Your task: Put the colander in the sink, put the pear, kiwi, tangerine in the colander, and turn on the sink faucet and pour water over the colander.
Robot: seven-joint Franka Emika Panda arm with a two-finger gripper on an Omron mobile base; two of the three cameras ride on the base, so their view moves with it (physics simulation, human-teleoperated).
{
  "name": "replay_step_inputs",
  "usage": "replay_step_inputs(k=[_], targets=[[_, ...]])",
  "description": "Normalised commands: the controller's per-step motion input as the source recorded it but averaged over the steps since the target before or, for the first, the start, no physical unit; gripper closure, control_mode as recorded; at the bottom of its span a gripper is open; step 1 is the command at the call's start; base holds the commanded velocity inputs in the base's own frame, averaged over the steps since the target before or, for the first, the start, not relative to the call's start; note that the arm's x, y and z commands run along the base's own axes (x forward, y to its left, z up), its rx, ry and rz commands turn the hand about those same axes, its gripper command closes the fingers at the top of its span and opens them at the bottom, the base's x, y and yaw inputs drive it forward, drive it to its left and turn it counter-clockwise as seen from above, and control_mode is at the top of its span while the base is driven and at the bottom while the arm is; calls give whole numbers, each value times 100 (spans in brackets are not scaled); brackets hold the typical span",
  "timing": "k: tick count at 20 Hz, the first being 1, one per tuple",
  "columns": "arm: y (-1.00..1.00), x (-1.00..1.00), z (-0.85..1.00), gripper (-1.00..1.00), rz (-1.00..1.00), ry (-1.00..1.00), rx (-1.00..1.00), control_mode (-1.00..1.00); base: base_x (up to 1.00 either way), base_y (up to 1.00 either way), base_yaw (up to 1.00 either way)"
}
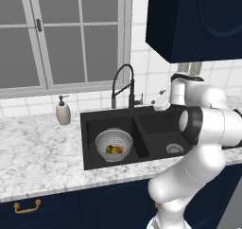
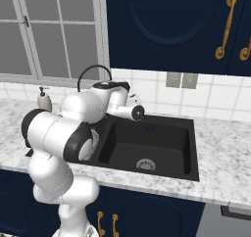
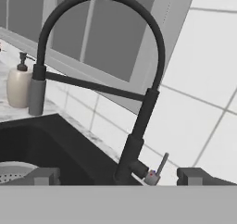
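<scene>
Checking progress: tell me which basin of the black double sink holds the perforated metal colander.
The left basin, nearer the cream soap dispenser, holds the silver-grey colander; the right basin shows just its drain.

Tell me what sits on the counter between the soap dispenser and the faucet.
Nothing: in the left base view the marble between the soap dispenser and the sink faucet is bare.

The silver perforated colander [image 1: 114,143] is seated upright in the left basin of the black double sink [image 1: 156,124], below and left of the claw [image 3: 118,176]. Fruit, including an orange tangerine [image 1: 118,150], is held inside it. The black gooseneck faucet [image 3: 139,121] is seen standing directly ahead of the claw.
</scene>
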Motion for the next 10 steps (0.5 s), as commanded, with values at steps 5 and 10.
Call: replay_step_inputs(k=[5,10], targets=[[-6,31,-6,-100,0,0,0,-100,0,0,0],[0,32,-16,-100,0,0,1,-100,0,0,0]])
